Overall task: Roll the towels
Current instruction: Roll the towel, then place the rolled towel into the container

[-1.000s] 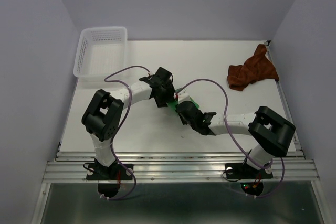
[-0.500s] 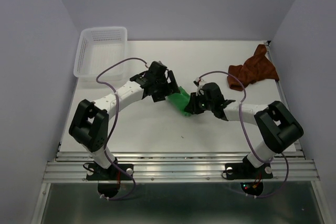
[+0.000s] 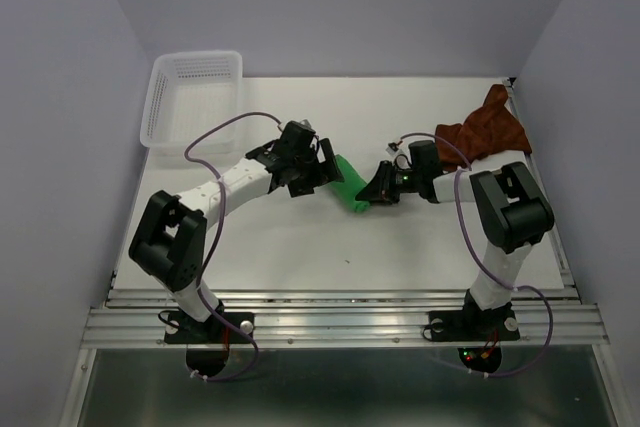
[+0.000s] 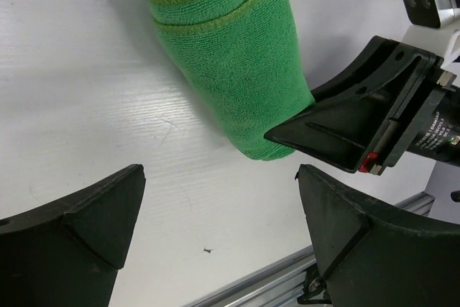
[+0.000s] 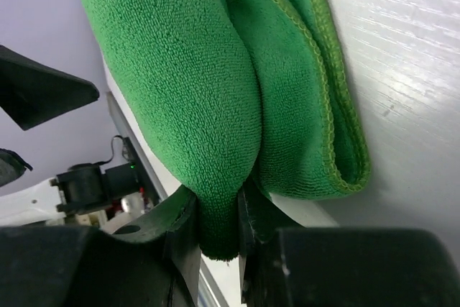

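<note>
Right gripper [image 3: 374,193], its arm swung rightward since before, pinched the green towel [image 3: 347,185]; left gripper [image 3: 322,172] stayed beside the towel, fingers spread.

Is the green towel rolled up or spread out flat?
Rolled up: the left wrist view shows the green towel with coiled layers at its end; the right gripper pinches its other end.

My overhead camera shows the white counter [image 3: 300,247] boxed in by pale lavender walls [image 3: 60,147] on three sides. A ribbed metal rail [image 3: 340,325] runs along its near edge, above a dull grey-green surface [image 3: 340,387]. Soft, even light leaves faint glare on the counter's grain.
</note>
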